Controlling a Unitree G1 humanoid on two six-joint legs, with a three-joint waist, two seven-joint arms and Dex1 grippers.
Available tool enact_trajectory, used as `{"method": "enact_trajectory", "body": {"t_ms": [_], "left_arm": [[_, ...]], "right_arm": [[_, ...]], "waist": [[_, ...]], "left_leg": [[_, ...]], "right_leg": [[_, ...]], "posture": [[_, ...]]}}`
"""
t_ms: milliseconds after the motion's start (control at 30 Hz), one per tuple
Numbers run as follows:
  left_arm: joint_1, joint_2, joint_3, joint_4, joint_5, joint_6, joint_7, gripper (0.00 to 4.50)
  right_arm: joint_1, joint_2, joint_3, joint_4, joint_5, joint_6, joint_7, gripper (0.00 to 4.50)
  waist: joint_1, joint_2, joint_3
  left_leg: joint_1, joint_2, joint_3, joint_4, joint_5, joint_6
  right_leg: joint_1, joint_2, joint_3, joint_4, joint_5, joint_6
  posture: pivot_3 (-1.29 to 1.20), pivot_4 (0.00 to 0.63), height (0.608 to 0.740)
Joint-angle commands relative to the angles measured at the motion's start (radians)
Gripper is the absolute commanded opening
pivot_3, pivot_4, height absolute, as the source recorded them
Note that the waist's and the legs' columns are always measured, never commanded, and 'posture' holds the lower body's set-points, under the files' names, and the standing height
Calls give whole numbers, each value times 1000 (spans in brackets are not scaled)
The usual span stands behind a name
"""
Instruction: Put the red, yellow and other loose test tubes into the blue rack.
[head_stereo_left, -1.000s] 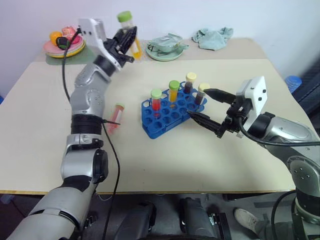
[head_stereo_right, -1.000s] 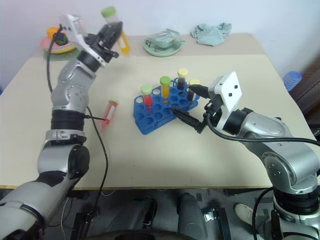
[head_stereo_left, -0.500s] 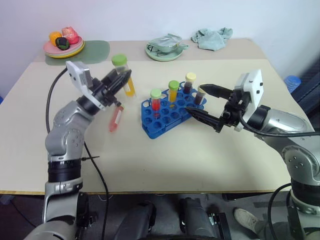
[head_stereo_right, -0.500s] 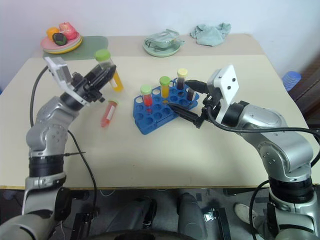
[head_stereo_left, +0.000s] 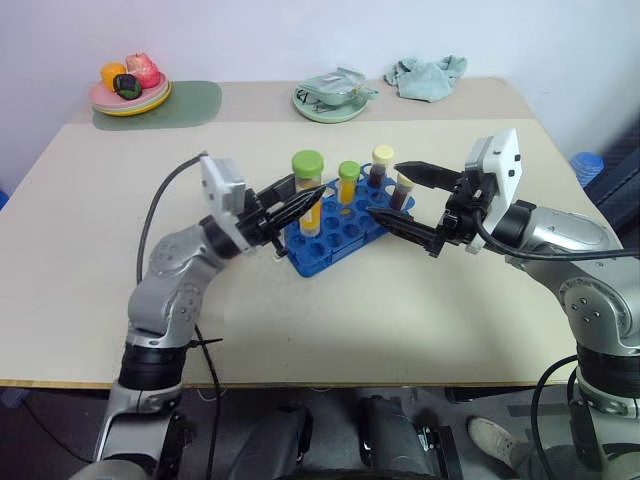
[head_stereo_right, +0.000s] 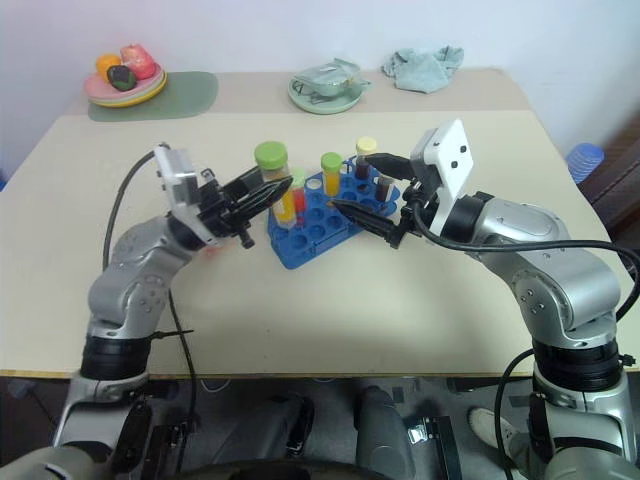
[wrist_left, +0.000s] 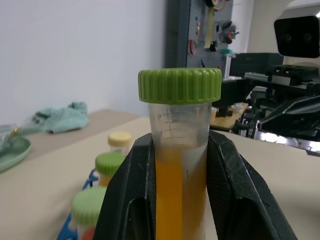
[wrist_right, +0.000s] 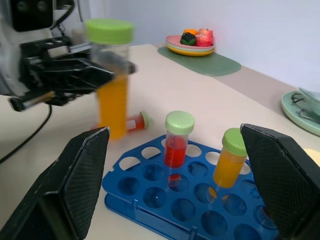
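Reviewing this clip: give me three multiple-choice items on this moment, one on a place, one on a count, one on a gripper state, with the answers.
1. Where is the loose red tube?
A. lying on the table
B. in the rack
C. on the fruit plate

2. How many tubes stand in the blue rack?
A. two
B. four
C. six

3. The left gripper is:
A. open, empty
B. shut on the yellow tube
C. shut on the cloth

Answers:
1 A: the red tube lies flat on the table, beside the blue rack.
2 B: four capped tubes stand upright in it.
3 B: the left gripper clamps the yellow tube.
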Motion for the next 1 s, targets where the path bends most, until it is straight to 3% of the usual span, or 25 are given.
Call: {"method": "enact_trajectory", "body": {"t_ms": [33, 267, 667, 1000], "left_arm": [[-43, -49, -69, 25, 87, -65, 36, 756], [-119, -172, -157, 103, 202, -63, 150, 756], [-189, -285, -160, 358, 299, -177, 235, 756], [-219, -331, -159, 465, 330, -230, 260, 756]], "right_arm": [[3, -14, -41, -42, 12, 5, -6, 4320], [55, -21, -85, -88, 29, 28, -29, 4320], [84, -7, -108, -124, 35, 43, -95, 4320], [288, -55, -214, -227, 74, 97, -129, 4320]], "waist": [[1, 0, 0], [0, 0, 0], [2, 0, 0], [1, 0, 0]], "left_leg": [[0, 0, 0, 0, 0, 0], [0, 0, 0, 0, 0, 1], [0, 0, 0, 0, 0, 1], [0, 0, 0, 0, -1, 1]], "right_leg": [[0, 0, 0, 0, 0, 0], [1, 0, 0, -2, 0, 1], [1, 0, 0, -3, 1, 1], [2, 0, 0, -3, 1, 2]], "posture": [[0, 150, 740], [0, 150, 740], [0, 150, 740], [0, 150, 740]]}}
